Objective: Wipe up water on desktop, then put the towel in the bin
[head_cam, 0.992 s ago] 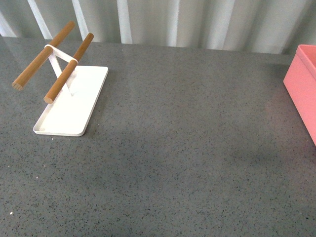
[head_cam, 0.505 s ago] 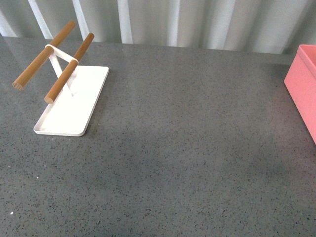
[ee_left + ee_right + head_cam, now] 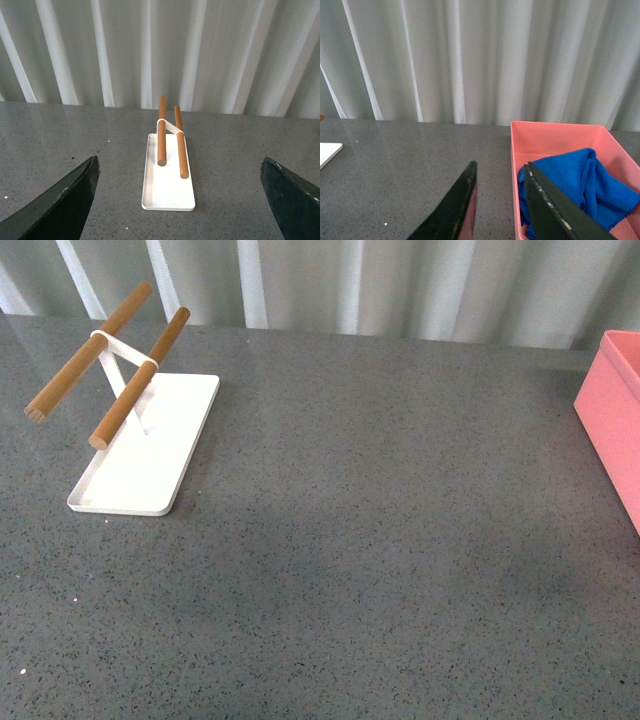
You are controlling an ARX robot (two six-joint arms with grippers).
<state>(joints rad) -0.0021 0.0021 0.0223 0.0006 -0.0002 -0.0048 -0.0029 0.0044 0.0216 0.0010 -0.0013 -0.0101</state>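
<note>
The speckled dark grey desktop (image 3: 380,520) fills the front view, where neither arm shows. At its right edge stands the salmon-pink bin (image 3: 612,410). In the right wrist view the blue towel (image 3: 580,185) lies crumpled inside the bin (image 3: 555,130). My right gripper (image 3: 500,167) is open and empty, its dark fingers on either side of the bin's left wall. My left gripper (image 3: 180,165) is open wide with nothing in it, facing the white tray.
A white tray (image 3: 150,455) with two wooden rods (image 3: 135,380) on a white bracket stands at the left of the desktop; the left wrist view shows this tray (image 3: 167,192) too. Pale pleated curtains (image 3: 400,280) close off the back.
</note>
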